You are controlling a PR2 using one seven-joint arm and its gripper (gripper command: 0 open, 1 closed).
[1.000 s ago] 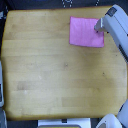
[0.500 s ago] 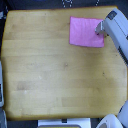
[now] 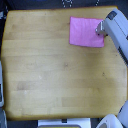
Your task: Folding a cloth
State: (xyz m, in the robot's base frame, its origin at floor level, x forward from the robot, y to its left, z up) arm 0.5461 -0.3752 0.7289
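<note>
At table's far corner, cloth [image 3: 86, 32] flat, end effector [image 3: 100, 31] touching its edge

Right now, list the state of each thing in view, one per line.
Small pink-magenta fabric cloth: lying flat and unfolded near the wooden table's far corner on the exterior view's right.
Grey-white gripper: at the cloth's right edge; open or shut cannot be told.
Light wooden tabletop: level, carrying the cloth.
</note>
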